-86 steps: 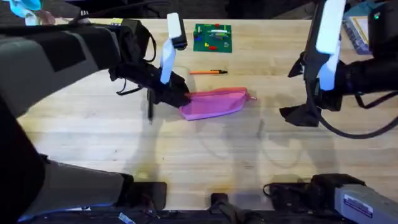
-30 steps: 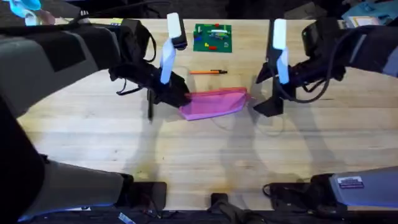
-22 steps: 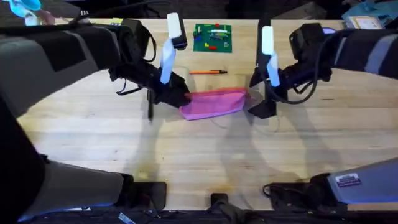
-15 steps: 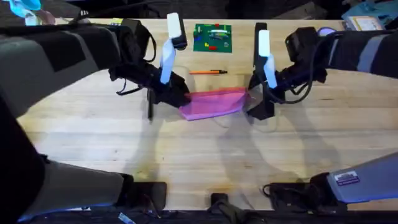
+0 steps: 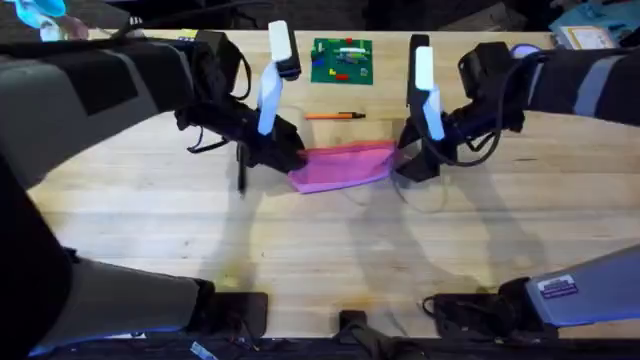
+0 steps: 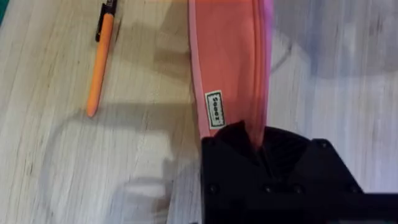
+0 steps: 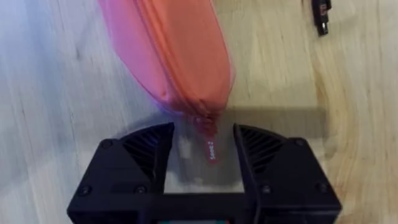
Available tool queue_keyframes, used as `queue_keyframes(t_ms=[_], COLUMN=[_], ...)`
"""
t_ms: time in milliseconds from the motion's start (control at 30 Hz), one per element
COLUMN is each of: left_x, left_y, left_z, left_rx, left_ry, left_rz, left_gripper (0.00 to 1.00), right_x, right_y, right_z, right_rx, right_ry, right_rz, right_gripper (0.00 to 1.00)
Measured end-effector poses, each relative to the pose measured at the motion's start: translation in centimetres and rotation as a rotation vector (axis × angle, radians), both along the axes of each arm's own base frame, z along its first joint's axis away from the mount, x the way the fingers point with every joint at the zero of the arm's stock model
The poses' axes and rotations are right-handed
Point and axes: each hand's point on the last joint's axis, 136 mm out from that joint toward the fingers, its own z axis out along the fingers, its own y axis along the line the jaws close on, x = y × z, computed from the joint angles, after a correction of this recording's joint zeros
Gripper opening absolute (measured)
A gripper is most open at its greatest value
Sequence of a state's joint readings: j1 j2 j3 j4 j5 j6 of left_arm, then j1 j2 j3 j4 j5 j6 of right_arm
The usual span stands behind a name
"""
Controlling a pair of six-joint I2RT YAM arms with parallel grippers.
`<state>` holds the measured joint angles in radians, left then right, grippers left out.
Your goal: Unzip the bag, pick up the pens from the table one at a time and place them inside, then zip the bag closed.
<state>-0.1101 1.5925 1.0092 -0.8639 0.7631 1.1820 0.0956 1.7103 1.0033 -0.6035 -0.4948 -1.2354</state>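
Two arms meet over the bag [image 5: 343, 166] in the overhead view, one at each end of it. The pink bag is near the middle of the table [image 5: 320, 250], its left end held up off the wood. The left gripper [image 5: 288, 160] is at the bag's left end and the right gripper [image 5: 408, 166] is just off its right end. An orange pen [image 5: 335, 116] with a black end lies on the wood just behind the bag, apart from it. Farther back, near the table's far edge, sits a green board [image 5: 342, 60] with small pieces on it.

One end of the bag [image 6: 229, 68] runs into the left gripper [image 6: 258, 149] in the left wrist view, and the fingers are clamped on the fabric there. A small label is on the bag close to the grip. The orange pen [image 6: 99, 62] lies beside the bag, not touching it.

Seen from the right wrist, the right gripper [image 7: 204, 158] is spread apart, one finger on each side of the bag's tip [image 7: 171, 56]. The zip pull [image 7: 210, 144] hangs from that tip into the gap between the fingers, and neither finger is touching it. The black end of the pen [image 7: 321, 14] shows at the edge of this view.
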Motion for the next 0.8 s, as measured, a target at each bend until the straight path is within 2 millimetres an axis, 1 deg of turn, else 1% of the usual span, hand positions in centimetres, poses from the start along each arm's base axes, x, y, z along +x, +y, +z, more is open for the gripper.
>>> queue_keyframes(t_ms=[33, 100, 167, 267, 300, 367, 600, 733, 800], left_x=[0.0, 0.0, 0.0, 0.0, 0.0, 0.0, 0.0, 0.0, 0.0], left_y=[0.0, 0.0, 0.0, 0.0, 0.0, 0.0, 0.0, 0.0, 0.0], left_z=[0.0, 0.0, 0.0, 0.0, 0.0, 0.0, 0.0, 0.0, 0.0], left_rx=[0.000, 0.000, 0.000, 0.000, 0.000, 0.000, 0.000, 0.000, 0.000], left_ry=[0.000, 0.000, 0.000, 0.000, 0.000, 0.000, 0.000, 0.000, 0.000], left_rz=[0.000, 0.000, 0.000, 0.000, 0.000, 0.000, 0.000, 0.000, 0.000], left_gripper=[0.042, 0.042, 0.042, 0.042, 0.042, 0.042, 0.042, 0.042, 0.042], right_x=[0.1, 0.4, 0.7, 0.4, 0.4, 0.5, 0.4, -0.3, -0.7], right_y=[0.0, 0.1, 0.3, 0.4, 0.4, 0.4, 0.4, 0.3, 0.3], right_z=[0.0, 0.1, 0.3, 0.3, 0.3, 0.3, 0.3, 0.3, 0.7], right_rx=[0.001, 0.008, 0.018, 0.024, 0.025, 0.025, 0.025, 0.023, 0.022], right_ry=[-0.004, -0.020, -0.034, -0.021, -0.021, -0.025, -0.021, 0.010, 0.017], right_rz=[0.000, 0.001, 0.004, 0.003, 0.004, 0.004, 0.004, 0.004, 0.004], right_gripper=[0.584, 0.528, 0.383, 0.111, 0.054, 0.035, 0.033, 0.033, 0.033])
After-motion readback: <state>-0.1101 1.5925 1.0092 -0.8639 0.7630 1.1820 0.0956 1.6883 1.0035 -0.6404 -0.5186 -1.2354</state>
